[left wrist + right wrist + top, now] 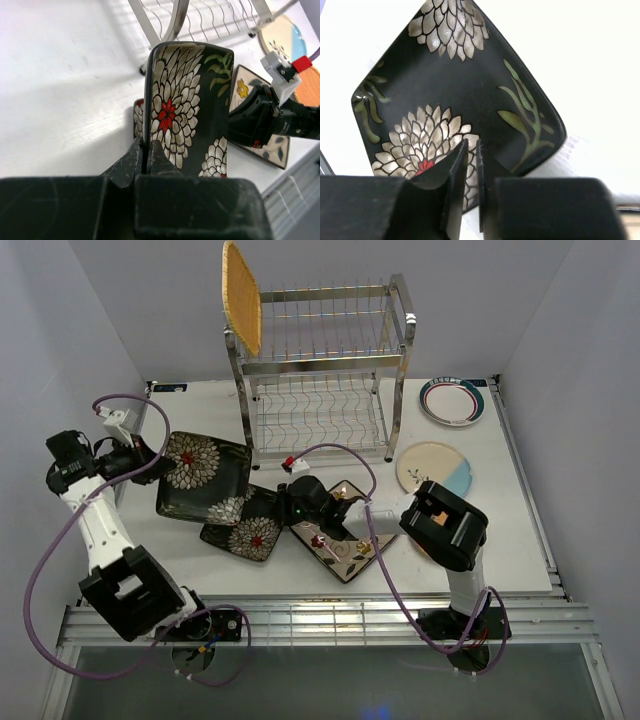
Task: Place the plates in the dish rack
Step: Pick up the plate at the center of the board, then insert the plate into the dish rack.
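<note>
My left fingers (131,161) are clenched on the rim of one black flowered plate (185,110). It is tilted up from the surface (520,500) in front of the dish rack (320,370), toward the rack's left post.

My right fingers (454,172) stand almost together, with a thin slit between them, over the second black flowered plate (460,100). That plate lies in front of the rack, and I cannot tell whether my fingers pinch its edge.

Just beside it, also in front of the rack, the cream floral square plate (345,540) lies flat. A woven orange plate (311,86) shows at the edge of my left wrist view, down on the surface in front of the rack and off to its right.

Nearer the rack's right foot sits the cream-blue round plate (437,468). Level with the rack, to its right, is the teal-rimmed round plate (452,400).

Only one plate is loaded: the other woven orange plate (241,295) stands on edge at the left end of the rack's upper tier. I judge the job barely begun, with one plate in and six to go. As far as I can see, the lower tier holds no plate.
</note>
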You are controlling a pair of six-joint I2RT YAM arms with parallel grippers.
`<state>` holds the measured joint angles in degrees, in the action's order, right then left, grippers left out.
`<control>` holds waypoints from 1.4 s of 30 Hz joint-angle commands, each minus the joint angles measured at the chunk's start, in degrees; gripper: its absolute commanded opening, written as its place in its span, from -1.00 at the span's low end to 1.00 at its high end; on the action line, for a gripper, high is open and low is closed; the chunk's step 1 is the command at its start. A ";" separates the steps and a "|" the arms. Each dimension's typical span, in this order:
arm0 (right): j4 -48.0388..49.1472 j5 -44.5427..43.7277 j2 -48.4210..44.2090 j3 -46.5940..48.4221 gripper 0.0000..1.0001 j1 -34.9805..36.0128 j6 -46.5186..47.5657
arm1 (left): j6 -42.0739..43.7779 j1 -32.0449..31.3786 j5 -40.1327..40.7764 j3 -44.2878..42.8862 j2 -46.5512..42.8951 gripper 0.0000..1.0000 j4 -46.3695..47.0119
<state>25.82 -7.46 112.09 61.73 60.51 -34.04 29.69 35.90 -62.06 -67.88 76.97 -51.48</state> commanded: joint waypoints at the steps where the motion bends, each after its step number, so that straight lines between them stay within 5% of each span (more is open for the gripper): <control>1: 3.44 -2.11 -4.33 -1.61 -0.60 -0.04 1.08 | -13.50 0.14 -2.46 0.46 -7.87 -1.00 7.88; 12: 5.99 -2.91 -11.45 -8.20 -0.40 -0.04 1.96 | -20.55 0.14 3.00 -3.57 -19.04 -1.00 11.05; 16: 6.87 -3.26 -13.74 -10.32 -0.11 -0.04 2.40 | -22.48 0.14 3.44 -5.77 -22.38 -1.00 11.32; 24: 7.22 -4.14 -16.64 -12.43 0.11 -0.04 3.19 | -26.87 0.14 4.50 -12.61 -25.11 -1.00 12.02; 31: 7.22 -4.75 -18.05 -13.48 0.88 -0.04 3.98 | -33.20 0.05 5.02 -23.52 -22.39 -1.00 12.55; 42: 7.22 -5.81 -19.02 -14.19 0.96 -0.04 4.07 | -39.26 0.14 7.22 -37.14 -18.35 -1.00 12.64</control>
<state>30.26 -11.90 95.07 47.77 60.49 -30.89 -4.60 35.90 -54.70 -100.66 57.74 -43.27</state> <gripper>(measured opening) 0.984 0.035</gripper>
